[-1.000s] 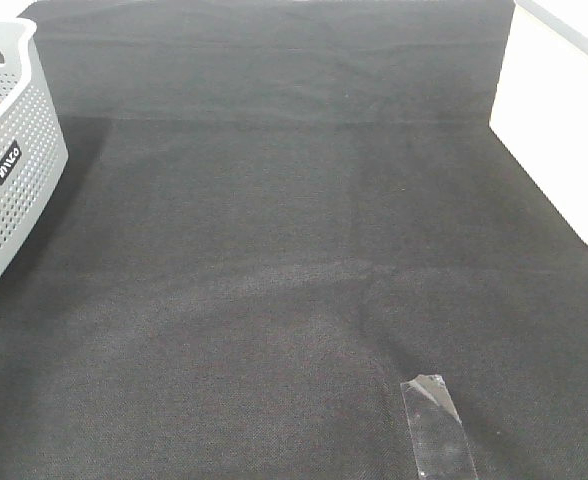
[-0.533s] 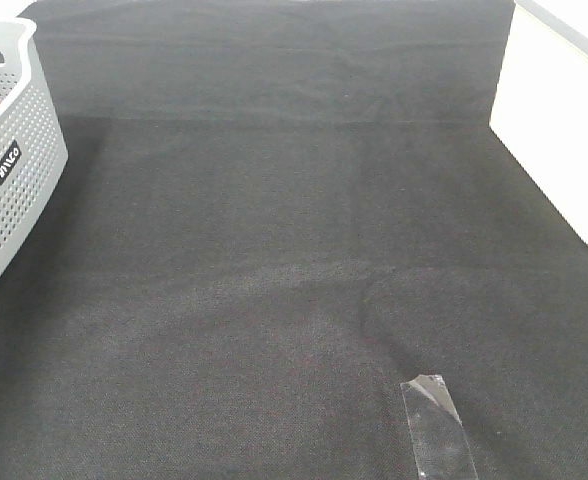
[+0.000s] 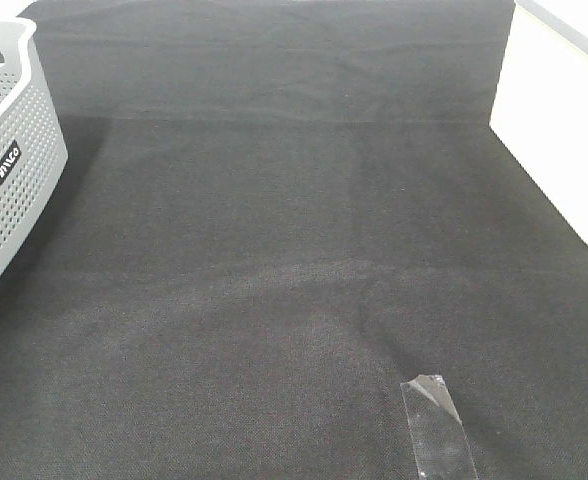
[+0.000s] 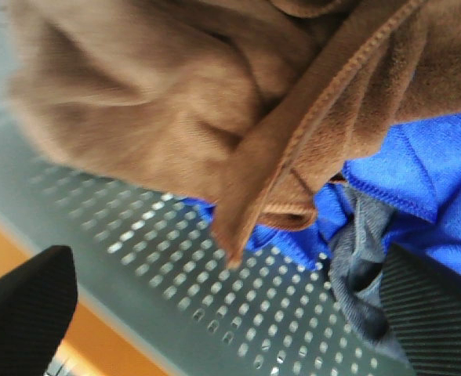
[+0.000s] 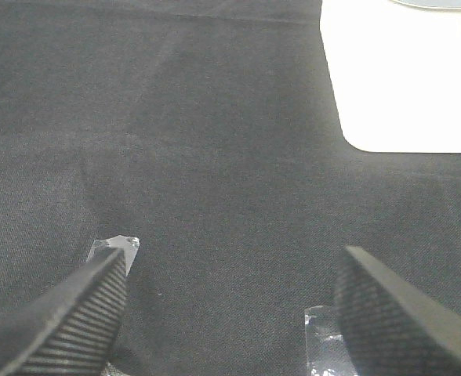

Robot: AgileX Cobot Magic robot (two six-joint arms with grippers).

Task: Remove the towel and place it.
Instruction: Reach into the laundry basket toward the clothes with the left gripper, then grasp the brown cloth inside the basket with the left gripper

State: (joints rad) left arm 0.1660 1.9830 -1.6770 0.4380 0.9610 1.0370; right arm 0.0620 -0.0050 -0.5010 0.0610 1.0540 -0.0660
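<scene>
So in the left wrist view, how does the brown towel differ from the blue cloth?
The brown towel is tan-brown, the blue cloth bright blue. The brown towel lies on top, its hemmed edge draped over the blue cloth, which shows only partly beneath. Both are soft, crumpled fabrics inside the perforated grey basket.

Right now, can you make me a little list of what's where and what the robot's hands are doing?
towel: brown, crumpled in the basket, over a blue cloth
basket: pale grey, full of holes, left edge of the black mat
left gripper: open, pointed at the towel, holding nothing
right gripper: open, over the mat, holding nothing
tape: clear strip on the mat, near front
white box: far right
</scene>
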